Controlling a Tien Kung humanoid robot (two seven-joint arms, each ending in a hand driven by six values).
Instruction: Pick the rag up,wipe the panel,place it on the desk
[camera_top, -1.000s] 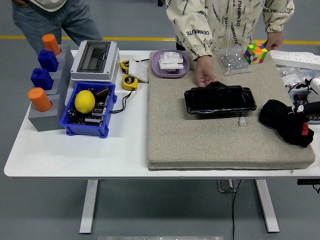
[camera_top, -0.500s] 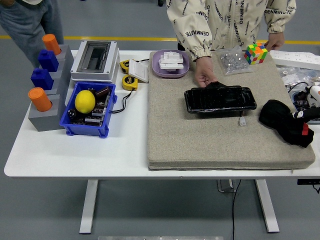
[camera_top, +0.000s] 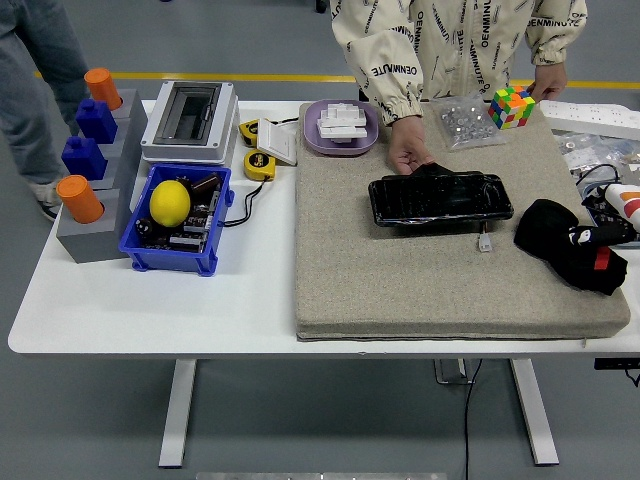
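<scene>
- The tabletop (camera_top: 150, 310) is bare along its near edge; a thick grey mat (camera_top: 400, 280) covers its right half.
- On the mat's right side lies the black rag (camera_top: 555, 240), bunched in a heap, well right of the panel.
- The right robot hand (camera_top: 600, 240) comes in from the right edge and sits on the rag's right part. Its dark fingers blend with the cloth, so I cannot tell whether they have closed on it.
- Compared with a second ago, the rag's heap has drawn slightly up and to the left, and the hand sits lower and further in on it. That suggests the pick-up is starting, but the rag is still on the mat.
- The left robot hand is not in view.
- Just left of the rag, a small white plug (camera_top: 485, 242) lies beside the panel's near edge.
- The glossy black panel (camera_top: 440, 200) lies flat at mid-mat, unmoved. Wiping has not begun.
- A person's hand (camera_top: 410, 155) rests at the panel's far left corner, as before, apparently steadying it.
- To the left, a blue bin (camera_top: 140, 250) holds a lemon (camera_top: 170, 202).
- Furthest off, the person's other hand (camera_top: 547, 80) is beside a colour cube (camera_top: 511, 106).
- Next, I judge, the rag must be lifted and carried left to the panel.
</scene>
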